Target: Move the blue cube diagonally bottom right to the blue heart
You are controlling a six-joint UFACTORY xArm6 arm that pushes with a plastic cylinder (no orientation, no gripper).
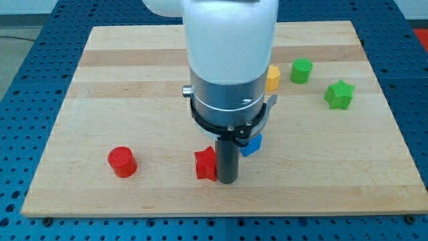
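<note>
A blue block [252, 144] peeks out at the right of my rod, below the arm's body; most of it is hidden, so its shape is unclear. I see only this one blue block; any other blue block is hidden. My tip [229, 181] rests on the board near the view's bottom centre, just below and left of the blue block. A red star-like block [206, 164] sits right against the rod's left side.
A red cylinder [122, 162] stands at the lower left. A yellow block [273, 78] is half hidden by the arm at upper right. A green cylinder-like block [301, 70] and a green star [339, 94] lie further right. The wooden board [134, 80] ends near the bottom edge.
</note>
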